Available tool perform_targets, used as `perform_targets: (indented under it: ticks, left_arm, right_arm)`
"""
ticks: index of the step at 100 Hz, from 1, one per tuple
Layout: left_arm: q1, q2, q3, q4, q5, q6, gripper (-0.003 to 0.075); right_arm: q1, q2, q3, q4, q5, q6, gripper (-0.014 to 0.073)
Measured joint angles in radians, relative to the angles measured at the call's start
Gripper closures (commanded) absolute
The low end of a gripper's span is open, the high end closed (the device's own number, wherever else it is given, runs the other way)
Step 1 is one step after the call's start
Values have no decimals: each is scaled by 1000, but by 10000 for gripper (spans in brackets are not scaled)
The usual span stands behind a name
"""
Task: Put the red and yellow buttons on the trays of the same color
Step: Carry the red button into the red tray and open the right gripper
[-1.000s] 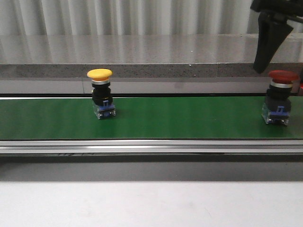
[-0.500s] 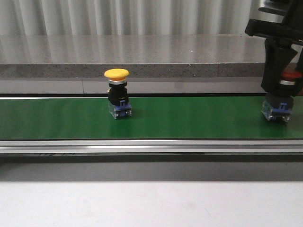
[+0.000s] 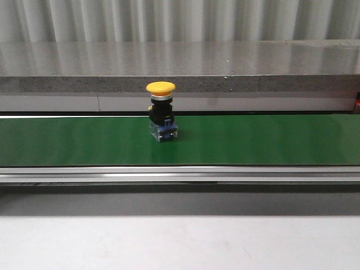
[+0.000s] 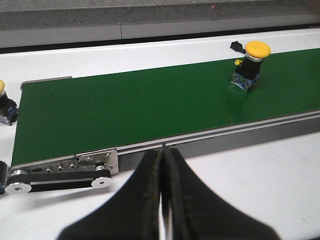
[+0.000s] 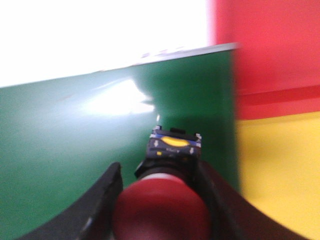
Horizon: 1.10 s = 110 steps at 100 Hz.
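A yellow button (image 3: 161, 111) stands upright on the green belt (image 3: 253, 140) near the middle of the front view; it also shows in the left wrist view (image 4: 249, 66). My right gripper (image 5: 160, 171) is shut on the red button (image 5: 162, 212), its fingers on either side of the black body, above the belt's end (image 5: 75, 150). The red tray (image 5: 270, 45) and the yellow tray (image 5: 280, 170) lie just past that end. My left gripper (image 4: 162, 152) is shut and empty over the white table, before the belt. Neither gripper shows in the front view.
A second yellow button (image 4: 4, 104) stands on the white table off the belt's other end. The belt's metal rail and rollers (image 4: 75, 170) run along its near side. A grey stone ledge (image 3: 180, 67) runs behind the belt.
The yellow button has travelled right along the belt. My right gripper closed round the red button at the belt's right end, and both have left the front view.
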Motion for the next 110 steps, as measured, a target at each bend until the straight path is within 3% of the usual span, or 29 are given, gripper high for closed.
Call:
perform_targets:
  ticks: [33,80,110]
  left_arm:
    - [0,0,0,0,0,0,740]
    - [0,0,0,0,0,0,740]
    - [0,0,0,0,0,0,740]
  right_arm:
    - [-137,53,-37,-20,-38,-2,335]
    - [-149,356,-403,-21,47,-15,335]
    - [-149,497,-466,-21,13,-15,335]
